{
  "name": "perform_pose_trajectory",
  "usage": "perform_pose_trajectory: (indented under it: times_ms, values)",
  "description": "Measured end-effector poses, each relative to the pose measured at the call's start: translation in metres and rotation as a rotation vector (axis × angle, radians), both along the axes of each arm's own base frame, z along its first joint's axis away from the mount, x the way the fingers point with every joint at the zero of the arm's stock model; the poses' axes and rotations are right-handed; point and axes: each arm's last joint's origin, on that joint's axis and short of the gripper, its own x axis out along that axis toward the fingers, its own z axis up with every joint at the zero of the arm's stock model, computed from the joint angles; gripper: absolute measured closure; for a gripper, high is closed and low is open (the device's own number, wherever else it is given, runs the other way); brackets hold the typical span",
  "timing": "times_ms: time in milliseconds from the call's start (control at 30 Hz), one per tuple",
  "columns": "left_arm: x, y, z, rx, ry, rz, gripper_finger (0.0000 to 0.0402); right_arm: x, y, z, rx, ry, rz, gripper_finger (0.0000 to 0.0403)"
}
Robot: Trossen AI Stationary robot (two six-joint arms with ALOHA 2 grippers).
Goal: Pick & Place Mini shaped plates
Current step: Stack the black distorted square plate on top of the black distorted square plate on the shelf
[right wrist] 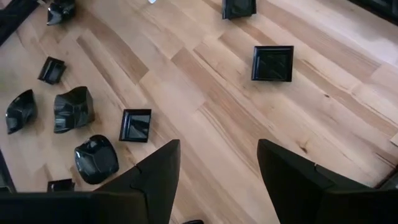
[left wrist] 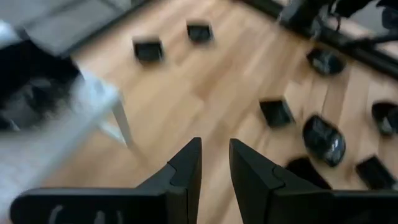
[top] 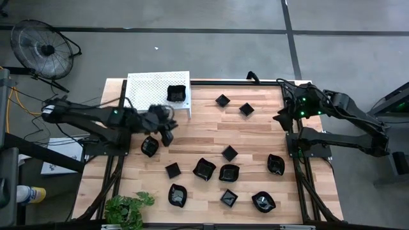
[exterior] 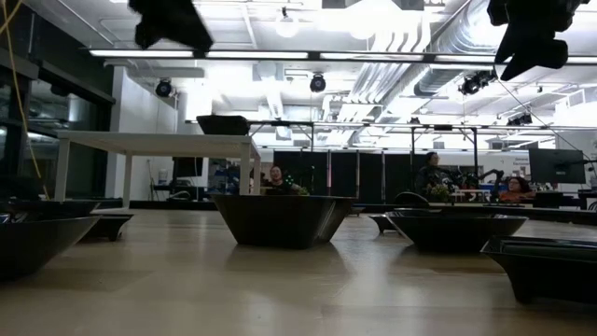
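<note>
from above, the mini shaped plates (top: 229,172) are seen scattered over the wooden table (top: 255,131), and one more sits on the white perforated shelf (top: 147,86). the left gripper (top: 167,128) is held just in front of that shelf, near a plate. at table height, a wide dark dish (exterior: 283,219) is seen straight ahead. in the left wrist view, the fingers (left wrist: 186,171) are parted by a narrow gap, with nothing between them. in the right wrist view, the right gripper (right wrist: 217,171) is spread wide and empty above bare wood.
</note>
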Motion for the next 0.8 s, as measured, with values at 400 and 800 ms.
perform_pose_trajectory:
  times_ms: [400, 800]
  values:
    - [0.031, -0.02, -0.047, -0.192, 0.008, -0.043, 0.0323, 0.001, -0.001, 0.001, -0.017, -0.004, -0.011, 0.0194]
    - [0.079, -0.035, -0.098, -0.354, 0.092, -0.088, 0.0323, 0.002, -0.001, 0.001, -0.065, 0.003, 0.036, 0.0194]
